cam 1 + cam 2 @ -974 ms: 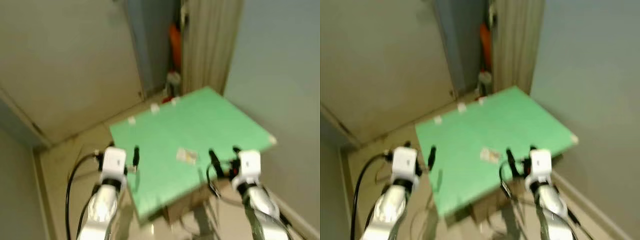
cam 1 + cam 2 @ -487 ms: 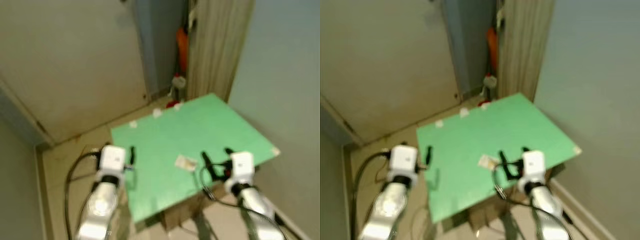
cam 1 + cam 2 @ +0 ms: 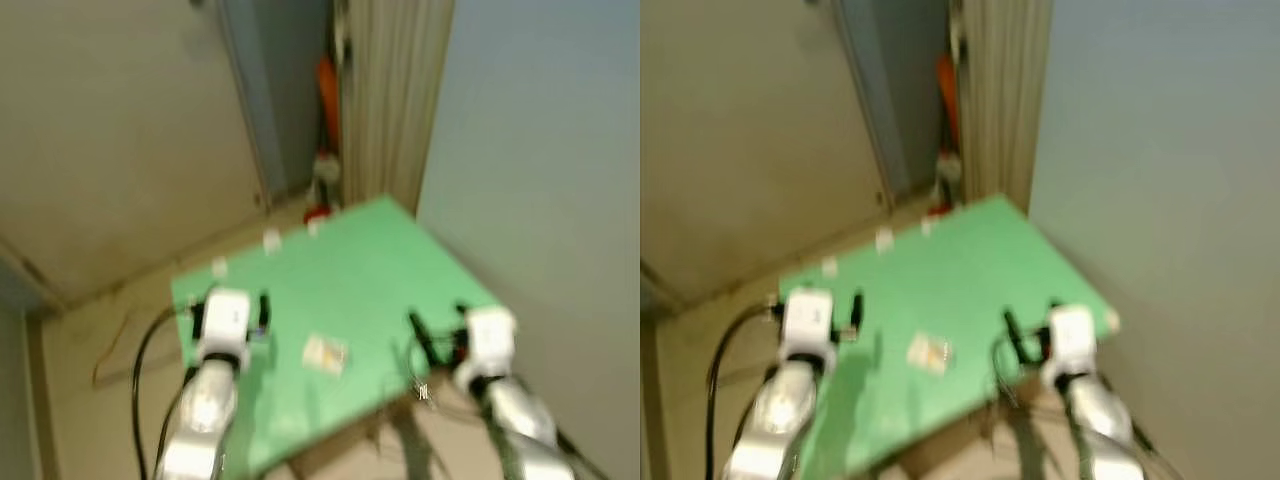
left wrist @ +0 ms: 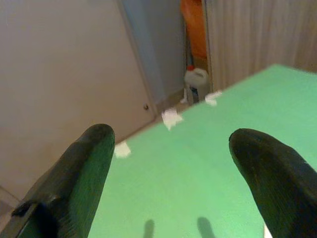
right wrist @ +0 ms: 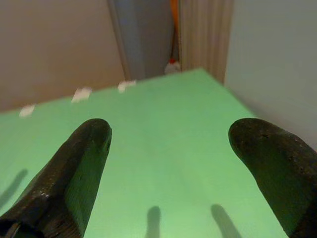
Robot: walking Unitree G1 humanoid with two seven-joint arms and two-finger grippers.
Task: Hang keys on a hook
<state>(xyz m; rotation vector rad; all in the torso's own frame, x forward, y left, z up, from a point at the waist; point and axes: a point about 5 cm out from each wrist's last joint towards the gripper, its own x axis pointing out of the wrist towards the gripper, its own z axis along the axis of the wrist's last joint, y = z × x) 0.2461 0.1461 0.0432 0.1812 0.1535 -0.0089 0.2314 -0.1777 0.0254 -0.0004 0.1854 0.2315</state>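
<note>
The keys (image 3: 325, 353) lie flat on the green board (image 3: 350, 270), a small pale and blurred bunch, near the front part of the board and between the two arms. The left gripper (image 3: 230, 312) hangs over the left front corner of the board, a little to the left of the keys and not touching them; in the left wrist view its two black fingers (image 4: 79, 173) stand wide apart with nothing between them, and their shadows fall on the green surface. A black cable (image 3: 145, 370) runs down beside the left arm. On the far edge of the board there are some white bits of tape (image 4: 171, 118). Behind the board stands a beige door (image 3: 110, 130), and next to it, in a narrow gap, an orange thing (image 3: 326, 85) and a white bottle with a red cap (image 4: 196, 79), then a ribbed panel (image 3: 390, 90). The right gripper (image 3: 437, 335) is over the right front edge of the board, to the right of the keys and apart from them; its fingers (image 5: 74, 168) are also spread and hold nothing. A grey wall (image 3: 540, 150) closes the right side.
</note>
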